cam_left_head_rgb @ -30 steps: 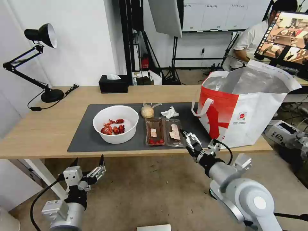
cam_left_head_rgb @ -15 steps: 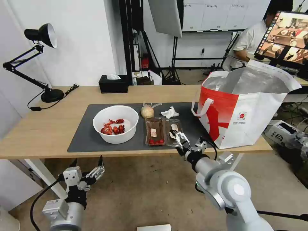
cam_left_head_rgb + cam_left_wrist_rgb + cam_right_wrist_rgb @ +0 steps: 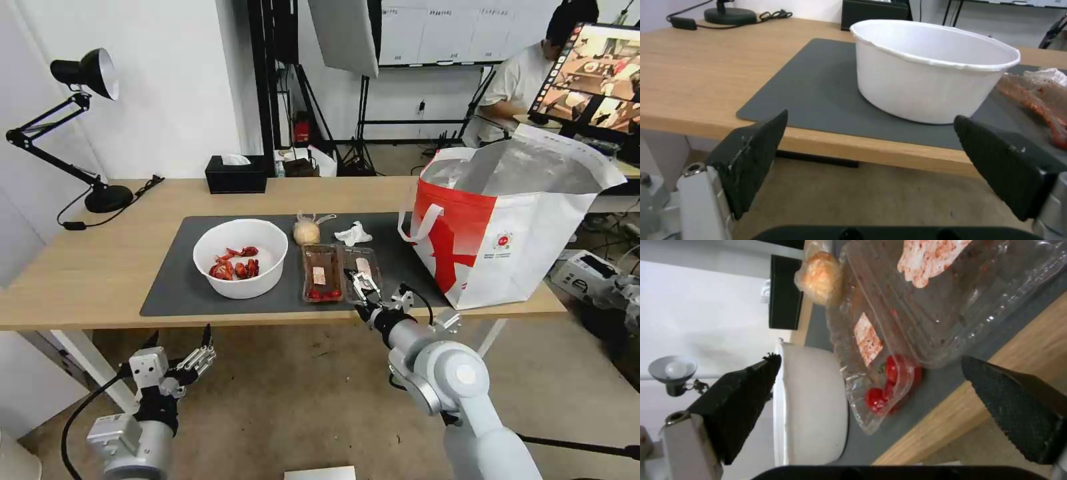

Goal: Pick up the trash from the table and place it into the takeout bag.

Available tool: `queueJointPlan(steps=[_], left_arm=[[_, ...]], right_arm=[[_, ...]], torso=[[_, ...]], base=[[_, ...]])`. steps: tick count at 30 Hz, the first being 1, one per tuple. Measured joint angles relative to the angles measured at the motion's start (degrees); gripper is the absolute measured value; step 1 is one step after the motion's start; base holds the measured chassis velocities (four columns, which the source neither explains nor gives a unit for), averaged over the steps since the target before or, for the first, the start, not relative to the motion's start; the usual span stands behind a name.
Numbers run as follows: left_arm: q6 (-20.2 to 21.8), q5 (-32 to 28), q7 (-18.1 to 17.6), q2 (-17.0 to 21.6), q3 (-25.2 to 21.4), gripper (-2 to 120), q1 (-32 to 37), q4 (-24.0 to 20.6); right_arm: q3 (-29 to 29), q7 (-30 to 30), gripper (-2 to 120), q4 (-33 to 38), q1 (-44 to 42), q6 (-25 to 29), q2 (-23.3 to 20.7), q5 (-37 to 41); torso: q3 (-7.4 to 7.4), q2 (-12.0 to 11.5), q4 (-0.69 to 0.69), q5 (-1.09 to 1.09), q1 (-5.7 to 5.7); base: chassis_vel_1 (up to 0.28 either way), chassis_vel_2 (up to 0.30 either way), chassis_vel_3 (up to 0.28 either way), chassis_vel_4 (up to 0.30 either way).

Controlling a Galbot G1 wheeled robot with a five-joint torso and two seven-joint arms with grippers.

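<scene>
Item: long light-wood bench on white legs, carrying a large dark grey rectangular mat.

On the mat, from the robot's left to its right:
- White round bowl holding red crayfish shells.
- Clear hinged plastic food tray, lying opened flat, two halves side by side, smeared with sauce; red scraps in the near corner of the left half; its near edge close to the mat's front border.
- Beige ball in clear wrap, behind the tray.
- Crumpled white tissue, just beside the ball.

At the bench's right end: large white-and-red insulated takeout bag, silver foil lining, mouth open, upright, white strap handles hanging.

Right gripper: over the near edge of the tray's right half, jaws spread wide, nothing between them. The right wrist view has the tray lying ahead between the two pads.

Left gripper: above table height and in front of the bench edge, jaws spread, empty, facing the bowl.

All trash is still on the bench; nothing is bagged.

Risks, as judged:
- The thin tray wall may flex or slip out of a shallow pinch.
- The hinged halves may flop when lifted and spill scraps and sauce.
- A low approach could catch the bench edge or push the tray into the bowl.
</scene>
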Motion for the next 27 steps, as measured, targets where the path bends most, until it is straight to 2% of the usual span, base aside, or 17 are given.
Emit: queueJointPlan(steps=[27], left_arm=[[0.00, -0.74, -0.19, 0.48, -0.31, 100, 0.39, -0.16]], right_arm=[[-0.88, 4.06, 100, -2.32, 2.18, 0.38, 2.57, -0.89]], torso=[[0.00, 0.01, 0.00, 0.00, -0.01]], base=[[0.000, 0.000, 0.000, 0.000]])
